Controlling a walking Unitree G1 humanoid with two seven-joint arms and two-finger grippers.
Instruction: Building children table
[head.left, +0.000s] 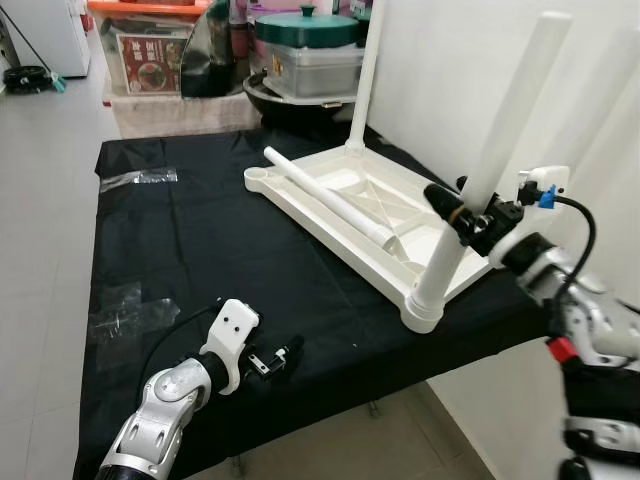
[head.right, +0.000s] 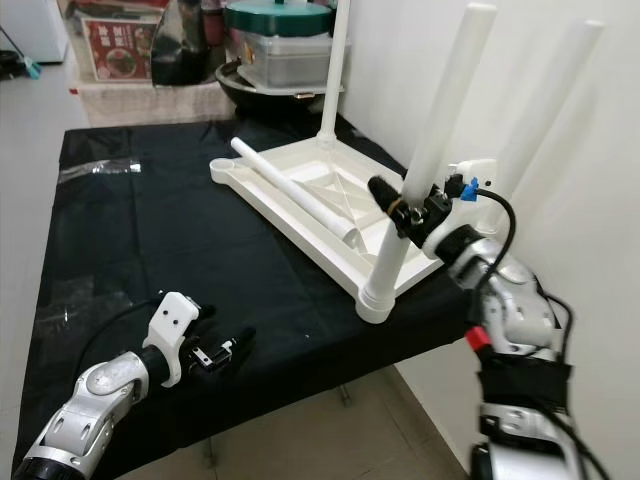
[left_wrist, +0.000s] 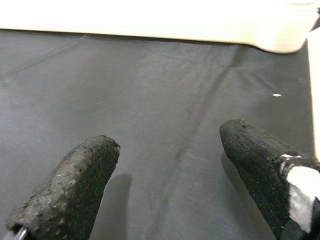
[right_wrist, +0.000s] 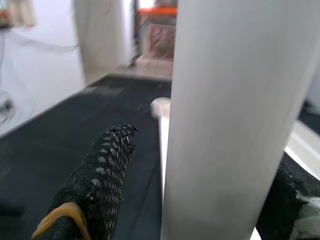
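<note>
Right gripper (head.left: 452, 212) is open around the near table leg (head.left: 487, 168), standing tilted in the corner socket of the upturned white tabletop (head.left: 330, 195) at the black-covered table's (head.left: 180, 260) near right edge, wall just beyond. Three legs stand socketed; a fourth leg (head.left: 330, 197) lies loose across the tabletop. Left gripper (head.left: 285, 352), fingers spread, hovers over bare cloth well apart. Box labels behind are unreadable

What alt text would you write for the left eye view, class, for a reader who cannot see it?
The right claw is open around a white table leg standing in a corner socket of the upturned white tabletop on a black cloth. A loose leg lies across the tabletop; the left claw rests open on the cloth.
</note>
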